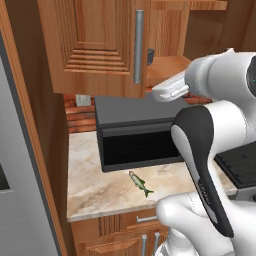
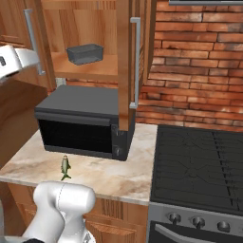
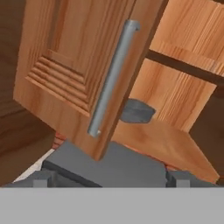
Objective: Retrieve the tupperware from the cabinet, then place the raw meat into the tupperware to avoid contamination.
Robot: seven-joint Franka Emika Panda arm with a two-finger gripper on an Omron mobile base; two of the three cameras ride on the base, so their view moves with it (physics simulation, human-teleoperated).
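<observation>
The gripper (image 3: pixel 112 177) stands with its 2 jaws spread wide and nothing between them; the dark finger tips sit far apart at the bottom of the hand view, and the silver handle (image 3: pixel 113 78) of the left cabinet door (image 3: pixel 65 65) hangs free just ahead of them, untouched. Beyond that door's edge, further into the cabinet (image 2: pixel 85 66), sits the tupperware (image 2: pixel 85 53), resting on the wooden shelf (image 2: pixel 102 66) toward its middle. From the jaws it lies ahead and slightly right, past the open door, so the reach must probably go around the door's free edge rather than straight in. In the right base view the tub's long axis runs along the shelf's front edge, side to side; the hand view hides most of it behind the door, so its exact tilt to the jaws is hard to judge. The raw meat (image 1: pixel 140 183) lies on the counter (image 1: pixel 100 190) near its front edge, in front of the microwave (image 1: pixel 135 132), well below and apart from the hand.
</observation>
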